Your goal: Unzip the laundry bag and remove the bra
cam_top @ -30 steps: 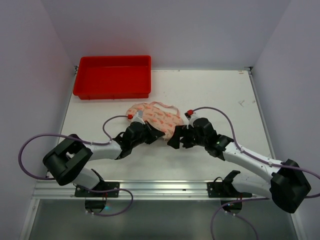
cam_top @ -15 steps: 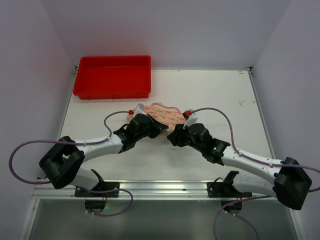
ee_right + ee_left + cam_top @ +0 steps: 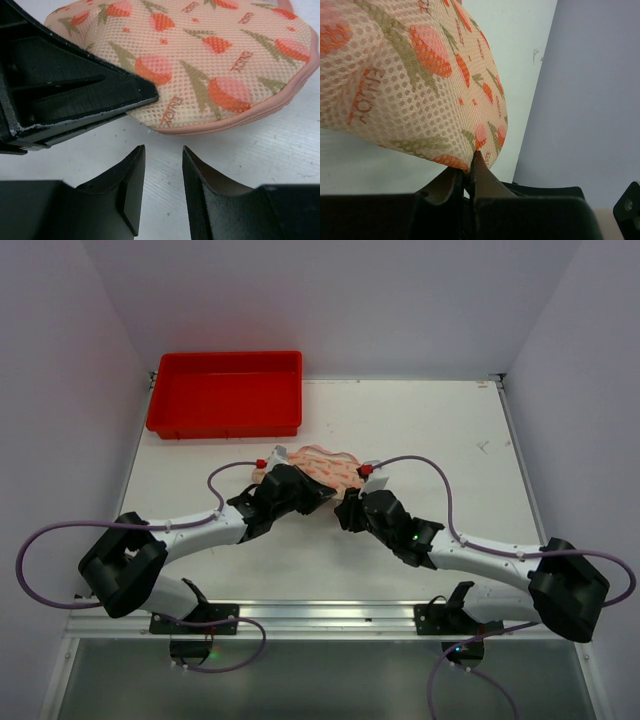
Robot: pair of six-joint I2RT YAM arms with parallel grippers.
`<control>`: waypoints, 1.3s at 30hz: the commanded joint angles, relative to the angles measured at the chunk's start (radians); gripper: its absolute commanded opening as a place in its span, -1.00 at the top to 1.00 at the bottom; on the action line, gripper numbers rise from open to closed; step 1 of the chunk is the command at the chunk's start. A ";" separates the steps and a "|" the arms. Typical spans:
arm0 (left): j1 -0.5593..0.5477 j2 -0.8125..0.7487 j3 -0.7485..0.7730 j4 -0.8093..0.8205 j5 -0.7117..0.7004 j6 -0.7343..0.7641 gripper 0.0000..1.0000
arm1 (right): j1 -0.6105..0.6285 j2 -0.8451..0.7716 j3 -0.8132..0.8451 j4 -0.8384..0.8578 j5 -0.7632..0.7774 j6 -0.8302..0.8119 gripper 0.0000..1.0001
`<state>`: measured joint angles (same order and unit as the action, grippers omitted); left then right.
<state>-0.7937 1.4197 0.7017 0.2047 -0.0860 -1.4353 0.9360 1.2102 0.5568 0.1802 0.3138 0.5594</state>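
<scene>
Right gripper first. Its jaws are parted a little, a narrow gap with only bare table showing through, so it's holding nothing. The fingertips hover above the tabletop, just short of the bag, right in front of the pink zip seam along the bag's near edge. That seam looks closed along the stretch I can see.

Left gripper is pinched tight on the bag's edge. In its own wrist view the two fingers meet on a fold of the mesh with no gap at all. From the right wrist view it comes in from the left as a big black wedge, its tip on the bag's near-left corner, close beside the right fingers.

The bra is inside the bag. The cream-peach mesh has an orange and green print and fills out into a rounded hump.

In the top view, the left arm and right arm both lie low and stretched forward, with the forearms angling inward so the wrists nearly meet around mid-table. The bag sits just past them: left gripper on its near-left side, right gripper at its near-right side.

Further back, at the far-left corner of the table, there's a red tray, well apart from the bag.
</scene>
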 commanded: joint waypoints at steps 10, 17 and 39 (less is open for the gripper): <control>-0.006 -0.034 0.050 0.027 -0.035 -0.039 1.00 | 0.037 0.066 0.074 0.108 0.117 -0.038 0.25; -0.006 -0.033 0.047 0.033 -0.024 -0.043 0.99 | 0.044 0.107 0.097 0.117 0.163 -0.029 0.25; 0.001 -0.097 -0.002 -0.056 -0.020 0.157 1.00 | 0.029 -0.087 0.091 -0.254 0.189 -0.032 1.00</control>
<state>-0.7971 1.3701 0.7029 0.1905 -0.0822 -1.3922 0.9821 1.2079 0.6395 0.0746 0.4530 0.5369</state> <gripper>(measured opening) 0.045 0.011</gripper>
